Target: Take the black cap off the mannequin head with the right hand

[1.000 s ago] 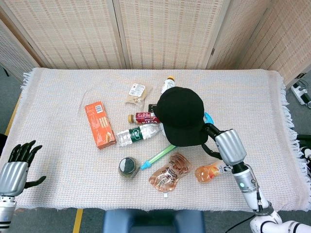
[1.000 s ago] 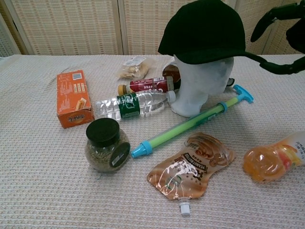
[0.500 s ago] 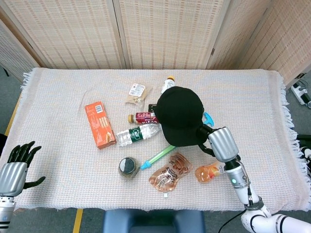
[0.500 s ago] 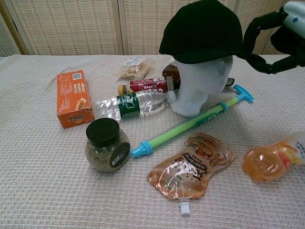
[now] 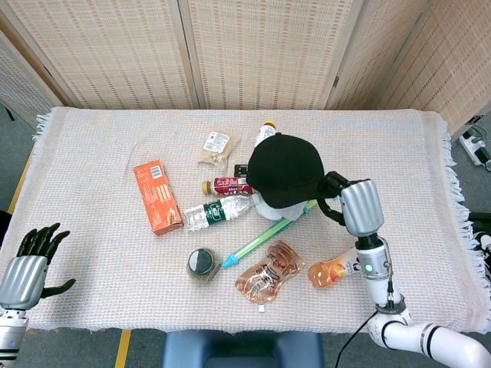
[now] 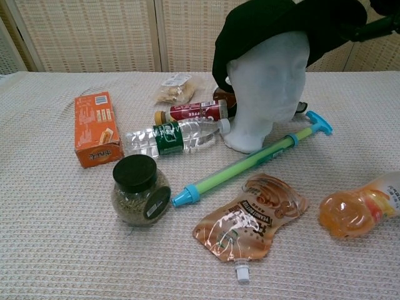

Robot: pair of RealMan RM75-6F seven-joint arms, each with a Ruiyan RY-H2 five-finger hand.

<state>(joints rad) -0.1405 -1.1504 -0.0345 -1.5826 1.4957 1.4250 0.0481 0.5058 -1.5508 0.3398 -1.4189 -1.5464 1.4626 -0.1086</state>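
The black cap (image 5: 284, 170) (image 6: 281, 25) is tilted up off the front of the white mannequin head (image 6: 265, 87), whose face now shows. Its back edge still hangs behind the head on the left. My right hand (image 5: 341, 201) holds the cap's brim from the right, at the top right corner of the chest view (image 6: 375, 19). In the head view a sliver of the mannequin head (image 5: 270, 208) shows under the cap. My left hand (image 5: 31, 261) rests open by the near left table edge, holding nothing.
Around the head lie a green and blue pump (image 6: 250, 162), a clear water bottle (image 6: 172, 136), a red bottle (image 6: 194, 112), an orange box (image 6: 94, 128), a black-lidded jar (image 6: 140, 190), a brown pouch (image 6: 250, 219), an orange bottle (image 6: 356, 209) and a snack bag (image 6: 175, 87).
The right hand has lifted the cap's brim upward and back, baring the mannequin's face. The left hand has stayed put.
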